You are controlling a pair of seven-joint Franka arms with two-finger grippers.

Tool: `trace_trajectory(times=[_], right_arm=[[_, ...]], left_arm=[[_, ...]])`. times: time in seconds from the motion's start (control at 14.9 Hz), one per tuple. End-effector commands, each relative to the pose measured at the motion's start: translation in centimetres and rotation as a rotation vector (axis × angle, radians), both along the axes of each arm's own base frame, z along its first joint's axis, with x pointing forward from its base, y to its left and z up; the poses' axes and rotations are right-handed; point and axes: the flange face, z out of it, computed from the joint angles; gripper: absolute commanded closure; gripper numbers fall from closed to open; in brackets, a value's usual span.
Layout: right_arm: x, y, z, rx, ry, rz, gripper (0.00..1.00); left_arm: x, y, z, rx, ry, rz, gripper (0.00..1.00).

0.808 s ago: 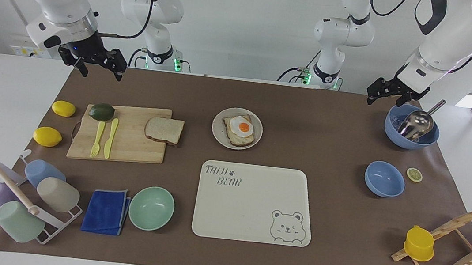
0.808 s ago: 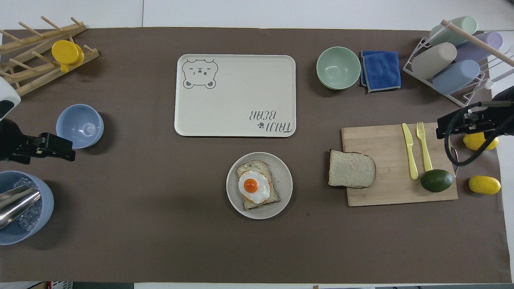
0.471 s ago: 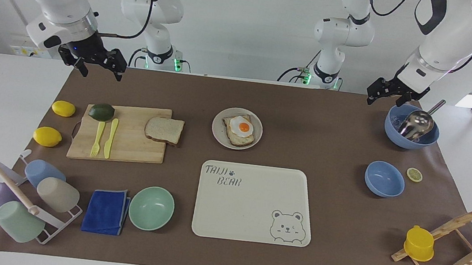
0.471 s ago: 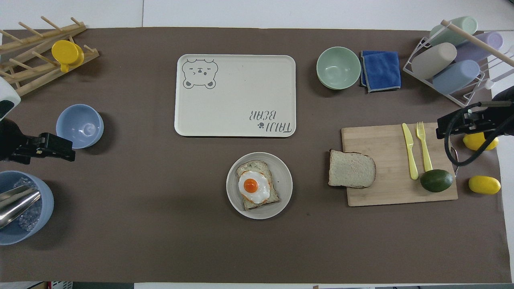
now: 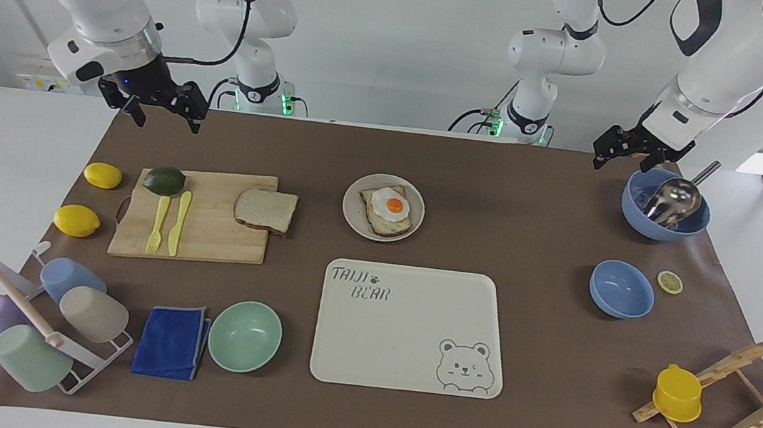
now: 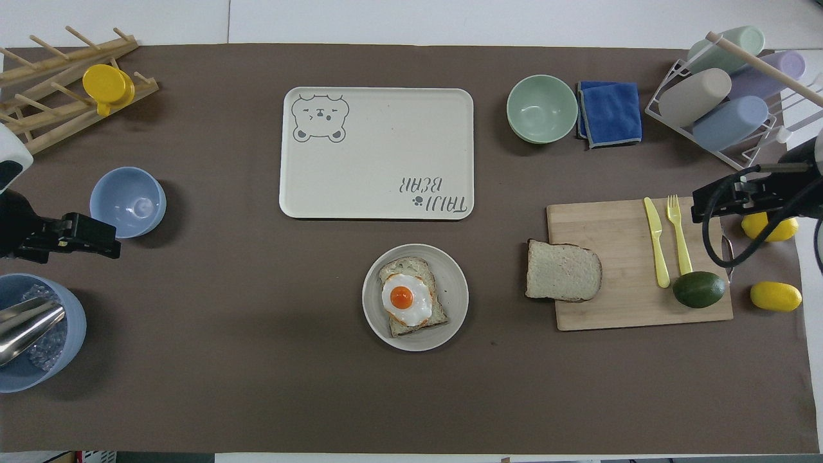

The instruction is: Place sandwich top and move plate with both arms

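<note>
Bread slice awaiting pickup: the sandwich top (image 5: 265,210), pale and roughly square with a thin brown crust, lies flat on the wooden cutting board (image 5: 206,237), overhanging the board edge that faces the plate (image 5: 350,218). It looks light, soft and easily dented, so a gentle pinch across that overhanging edge, where a finger can get under it, seems the safest hold. Nearer the robots, toward their own edge of the worktop, the left end effector (image 5: 607,152) hangs released and empty beside the blue bowl holding a metal scoop (image 5: 670,200), waiting, while the right end effector (image 5: 160,106) hangs released and empty over the brown mat, close to the board's avocado (image 5: 164,180). The small round beige-grey plate sits mid-worktop, carrying toast with a fried egg (image 5: 389,209); stiff, probably slick-rimmed, it likely wants a grip at each of two facing rim points. Farther out lies the cream bear tray (image 5: 408,360).
</note>
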Motion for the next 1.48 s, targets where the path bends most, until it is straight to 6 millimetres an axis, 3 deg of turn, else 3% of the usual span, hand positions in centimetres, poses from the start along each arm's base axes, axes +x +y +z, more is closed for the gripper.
trace_trajectory(times=[0.0,0.07,0.27,0.54,0.74,0.94,1.41], right_arm=[[-1.2,7.1,-3.1,-0.047,-0.003,-0.019,0.0],[-0.7,10.9,-5.7,-0.086,0.009,-0.011,0.0],[-0.1,18.3,-14.0,-0.183,0.055,-0.051,0.0],[-1.7,23.6,-24.4,-0.42,0.079,0.051,0.0],[-1.0,22.0,-27.5,-0.434,0.094,0.032,0.0],[-2.6,21.5,-29.0,-0.473,0.105,0.07,0.0],[-3.7,21.3,-30.2,-0.479,0.097,0.096,0.01]], left_arm=[[-0.5,0.2,0.3,0.017,-0.016,-0.009,0.0],[-0.5,0.2,0.3,0.017,-0.015,-0.009,0.0],[-0.5,0.2,0.3,0.017,-0.015,-0.008,0.0],[-0.5,0.2,0.3,0.017,-0.015,-0.009,0.0],[-0.5,0.2,0.3,0.017,-0.015,-0.008,0.0],[-0.5,0.2,0.3,0.017,-0.015,-0.009,0.0],[-0.5,0.2,0.3,0.017,-0.015,-0.009,0.0]])
